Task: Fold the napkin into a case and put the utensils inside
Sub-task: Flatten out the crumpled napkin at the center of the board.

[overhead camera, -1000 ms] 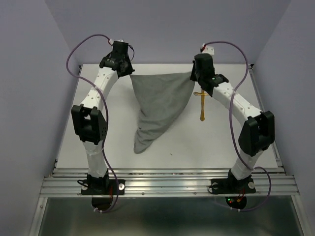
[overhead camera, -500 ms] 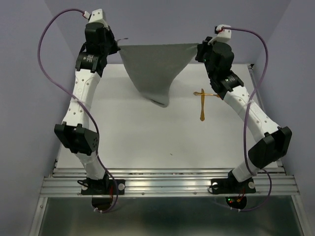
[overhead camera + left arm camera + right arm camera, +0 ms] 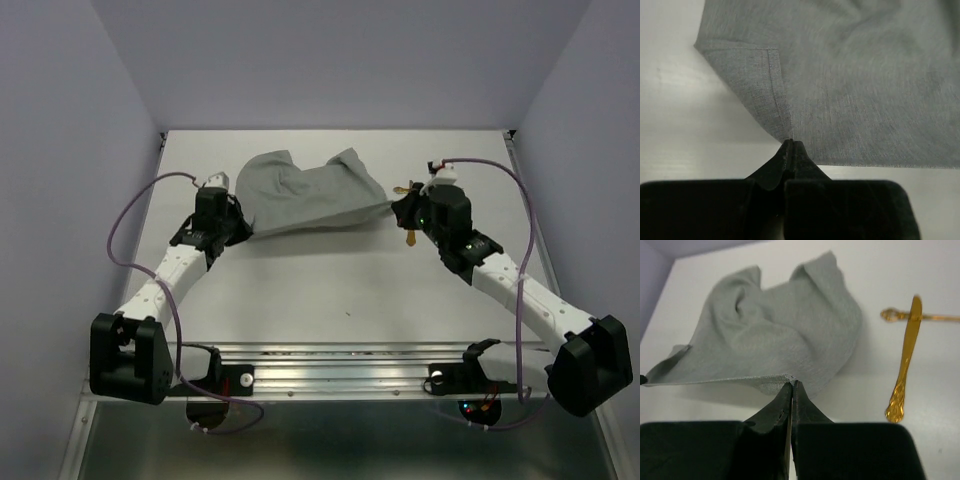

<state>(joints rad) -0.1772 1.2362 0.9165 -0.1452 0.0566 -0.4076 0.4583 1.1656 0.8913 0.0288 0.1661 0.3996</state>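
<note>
I have the plain mid-grey soft cloth napkin (image 3: pixel 310 195) down on the white table (image 3: pixel 300 290). Its far part is bunched and rumpled, and its near edge is drawn straight between the two arms, which I judge is meant to spread it flat for a first fold. The left gripper (image 3: pixel 791 145) has its black fingers pressed fully together on the hemmed near-left corner. The right gripper (image 3: pixel 791 385) is pinched just as tight on the near-right corner. The two thin golden shiny utensils (image 3: pixel 905 355) lie crossed just beside the cloth's right side, not touching it. No case is formed yet.
</note>
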